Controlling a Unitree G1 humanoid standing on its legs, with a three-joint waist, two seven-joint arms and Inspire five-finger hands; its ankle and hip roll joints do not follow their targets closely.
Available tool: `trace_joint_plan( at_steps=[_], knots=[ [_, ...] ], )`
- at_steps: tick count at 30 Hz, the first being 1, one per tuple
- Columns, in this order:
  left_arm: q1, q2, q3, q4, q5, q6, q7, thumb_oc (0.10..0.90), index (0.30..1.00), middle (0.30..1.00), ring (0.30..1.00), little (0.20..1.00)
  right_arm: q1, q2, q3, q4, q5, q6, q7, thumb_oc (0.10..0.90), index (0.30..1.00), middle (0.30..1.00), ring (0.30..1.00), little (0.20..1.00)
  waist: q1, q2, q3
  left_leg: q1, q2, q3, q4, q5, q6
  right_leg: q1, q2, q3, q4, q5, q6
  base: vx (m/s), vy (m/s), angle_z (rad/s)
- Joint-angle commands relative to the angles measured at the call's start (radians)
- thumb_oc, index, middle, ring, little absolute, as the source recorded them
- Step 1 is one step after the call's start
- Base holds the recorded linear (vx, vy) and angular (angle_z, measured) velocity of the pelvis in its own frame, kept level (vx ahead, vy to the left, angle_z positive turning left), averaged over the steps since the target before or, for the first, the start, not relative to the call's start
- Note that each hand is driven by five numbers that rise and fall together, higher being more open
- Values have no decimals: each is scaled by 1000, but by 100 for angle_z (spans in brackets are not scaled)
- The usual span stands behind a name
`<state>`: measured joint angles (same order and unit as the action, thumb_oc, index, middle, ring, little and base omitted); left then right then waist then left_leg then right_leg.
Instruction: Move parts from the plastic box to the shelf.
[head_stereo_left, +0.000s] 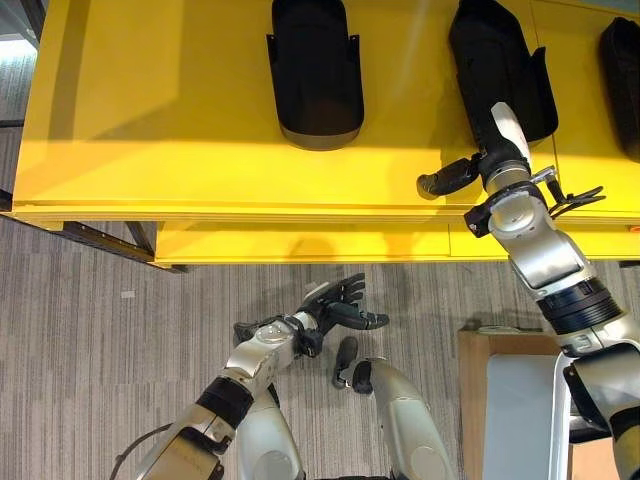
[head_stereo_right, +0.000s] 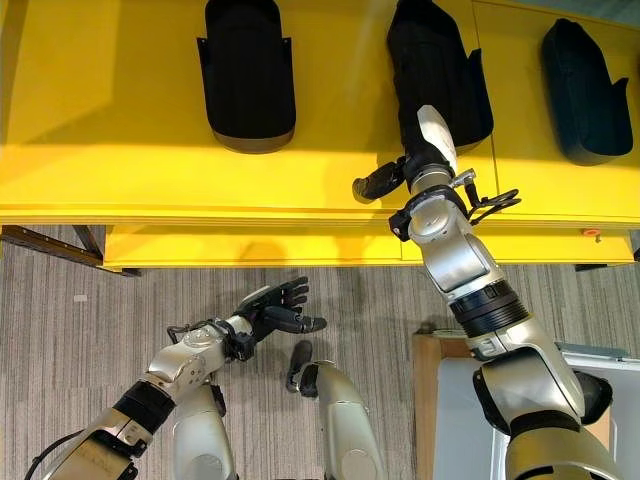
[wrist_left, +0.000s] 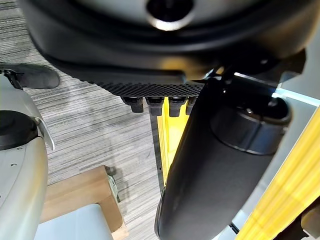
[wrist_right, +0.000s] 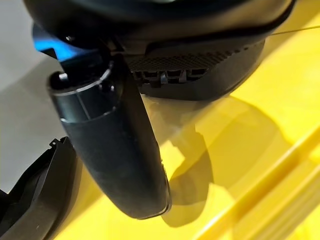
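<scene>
Three black moulded parts lie on the yellow shelf (head_stereo_left: 150, 120): one at the left (head_stereo_left: 317, 70), one in the middle (head_stereo_left: 500, 60) and one at the right edge (head_stereo_right: 585, 90). My right hand (head_stereo_left: 495, 152) hovers over the shelf at the near end of the middle part. It is open, its thumb (wrist_right: 115, 150) stretched out to the left, and it holds nothing. The middle part's edge (wrist_right: 35, 200) lies just beside that thumb. My left hand (head_stereo_left: 335, 300) hangs low over the carpet in front of the shelf, open and holding nothing.
The shelf's lower tier (head_stereo_left: 300, 240) juts out toward me below the top surface. A pale grey box (head_stereo_left: 520, 420) on a wooden base (head_stereo_left: 490, 370) stands at the lower right. Grey carpet (head_stereo_left: 100, 330) covers the floor to the left.
</scene>
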<state>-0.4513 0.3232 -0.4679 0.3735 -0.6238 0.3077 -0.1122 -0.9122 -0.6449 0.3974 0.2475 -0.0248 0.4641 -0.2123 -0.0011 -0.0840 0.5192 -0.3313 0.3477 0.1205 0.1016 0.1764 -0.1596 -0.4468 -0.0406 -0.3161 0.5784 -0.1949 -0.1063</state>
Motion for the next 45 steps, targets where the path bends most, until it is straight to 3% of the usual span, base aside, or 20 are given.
trace_joint_plan(
  at_steps=[1,12,24,32,40,45],
  knots=[
    [-17,-93,-18,-79,-53,-41,-6,900,1000,1000,1000,1000,-86,-49,-35,4,-129,-9,-55,900,1000,1000,1000,1000,-22,9,-41,21,20,27,-6,-32,21,27,8,167,32,-55,104,9,3,-4],
    [8,-101,-8,-85,-60,-58,-30,900,1000,1000,1000,1000,-75,-95,-39,-37,-315,-48,-94,900,1000,1000,1000,1000,-33,29,-50,37,13,29,-1,-41,25,39,1,171,40,-65,104,9,9,0],
    [47,-102,4,-87,-64,-73,-67,900,1000,1000,1000,1000,-28,-120,-59,-88,-426,-86,-155,900,1000,1000,1000,1000,-41,43,-55,54,11,35,-2,-45,27,46,-7,174,46,-70,104,10,15,-3],
    [83,-97,6,-94,-72,-100,-96,900,1000,1000,1000,1000,12,-117,-109,-179,-391,-234,-268,900,1000,1000,1000,1000,-48,59,-61,71,6,40,-2,-49,28,55,-18,177,42,-71,104,10,46,-3],
    [113,-95,-5,-100,-83,-125,-122,900,1000,1000,1000,1000,50,-94,-177,-299,-440,-402,-381,900,1000,1000,1000,1000,-57,78,-69,92,-4,48,-9,-55,29,65,-26,185,30,-69,104,8,51,-2],
    [147,-86,-10,-113,-87,-158,-155,900,1000,1000,1000,1000,84,-79,-225,-362,-398,-461,-478,900,1000,1000,1000,1000,-60,91,-86,115,-13,51,-21,-56,27,93,-36,183,8,-68,102,11,73,-3]
  ],
)
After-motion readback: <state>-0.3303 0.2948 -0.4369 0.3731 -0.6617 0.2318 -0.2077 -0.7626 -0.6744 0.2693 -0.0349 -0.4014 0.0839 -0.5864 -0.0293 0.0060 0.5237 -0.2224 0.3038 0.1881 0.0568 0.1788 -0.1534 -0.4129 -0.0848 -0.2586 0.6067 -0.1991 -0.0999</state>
